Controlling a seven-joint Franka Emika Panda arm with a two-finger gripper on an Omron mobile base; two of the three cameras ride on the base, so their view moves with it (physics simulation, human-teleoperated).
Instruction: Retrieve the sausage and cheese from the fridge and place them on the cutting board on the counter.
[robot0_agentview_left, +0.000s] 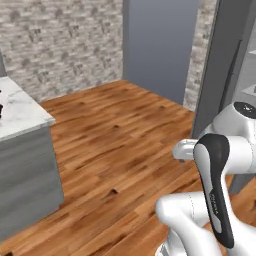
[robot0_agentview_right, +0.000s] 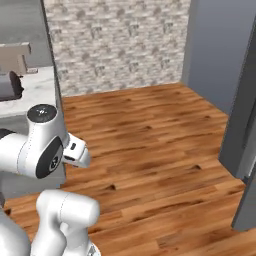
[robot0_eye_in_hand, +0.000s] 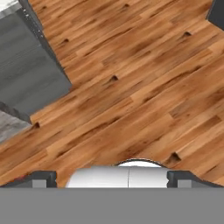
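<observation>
My hand (robot0_eye_in_hand: 111, 177) hangs wide open and empty over the floor (robot0_eye_in_hand: 131, 87). The fridge (robot0_agentview_left: 222, 75) stands to my right, the counter (robot0_agentview_left: 22, 117) to my left.

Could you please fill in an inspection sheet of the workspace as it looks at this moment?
Surface: wooden plank floor lies ahead of the base; the counter, white marble over grey fronts, stands at the left.
Job's things: the fridge shows as a tall dark grey panel at the right; sausage, cheese and cutting board: nothing seen.
Clutter: a dark object sits on the counter top, too unclear to name.
Grippers: the gripper is open, fingertips wide apart, holding nothing, pointing down at the floor.
Cables: nothing seen.
Surroundings: grey stone-brick wall behind, with a plain blue-grey panel beside it.
</observation>
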